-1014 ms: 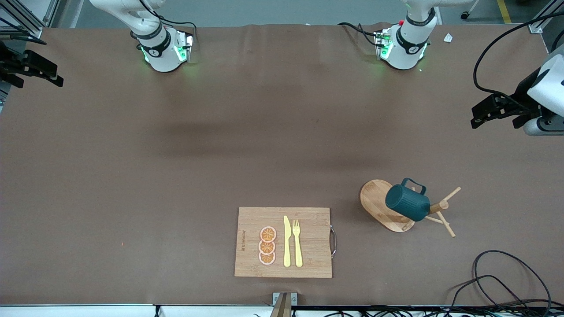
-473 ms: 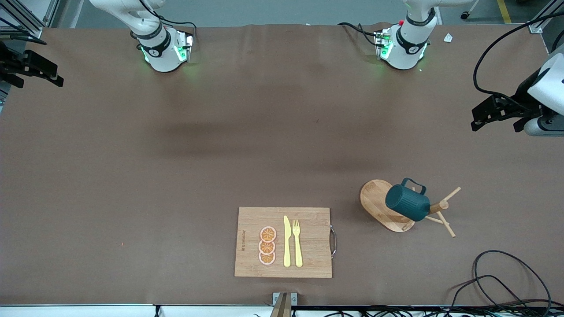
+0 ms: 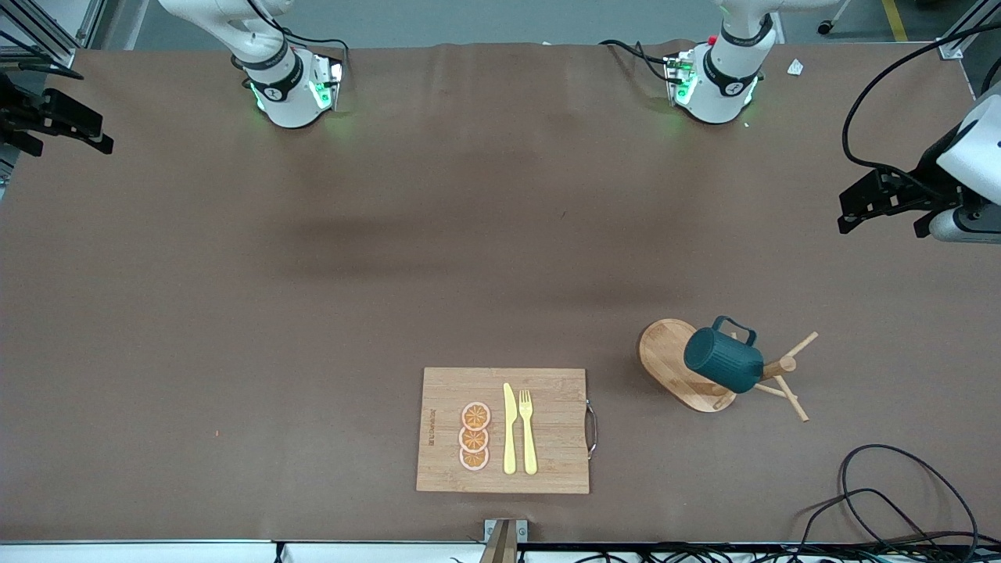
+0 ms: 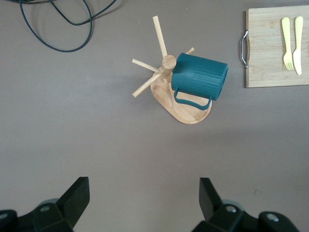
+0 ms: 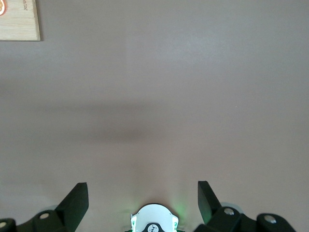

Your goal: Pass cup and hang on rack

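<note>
Currently cup point(image 3: 723, 360) hangs tilted on rack point(image 3: 680, 374), both tools released: left tool point(image 3: 872, 205), right tool point(image 3: 59, 125); risk: peg slip-off.

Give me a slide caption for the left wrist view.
Teal cup hanging on the wooden rack, open left gripper hovering above the table, cutting board nearby.

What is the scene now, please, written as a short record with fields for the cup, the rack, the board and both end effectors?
cup: dark teal cup hangs on the rack, free of both end effectors
rack: wooden rack stands toward the left arm's end of the table
board: cutting board with orange slices, knife and fork
left end effector: left end effector open, high over the table's edge
right end effector: right end effector open, waits at its own end
</note>
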Robot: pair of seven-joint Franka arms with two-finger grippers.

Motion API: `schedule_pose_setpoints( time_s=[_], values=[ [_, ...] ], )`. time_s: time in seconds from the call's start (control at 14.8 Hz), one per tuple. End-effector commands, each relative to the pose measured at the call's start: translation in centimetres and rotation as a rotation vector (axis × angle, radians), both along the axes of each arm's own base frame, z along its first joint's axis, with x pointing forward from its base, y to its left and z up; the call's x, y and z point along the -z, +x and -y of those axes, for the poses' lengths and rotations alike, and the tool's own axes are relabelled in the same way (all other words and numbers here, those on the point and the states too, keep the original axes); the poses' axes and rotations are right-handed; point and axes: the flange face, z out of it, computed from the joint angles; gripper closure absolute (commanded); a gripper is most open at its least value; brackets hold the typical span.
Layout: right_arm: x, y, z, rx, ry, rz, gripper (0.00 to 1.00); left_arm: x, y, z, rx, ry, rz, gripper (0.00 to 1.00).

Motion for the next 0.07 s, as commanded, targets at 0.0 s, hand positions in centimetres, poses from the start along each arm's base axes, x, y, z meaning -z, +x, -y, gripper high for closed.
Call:
schedule_pose_setpoints(
  time_s=[0.0],
  values=[
    [0.03,-0.37,-0.27,-0.002,-0.002,0.000,0.00,-0.50,0.17,-0.52,0.008,-0.005,0.007,0.00]
  ],
)
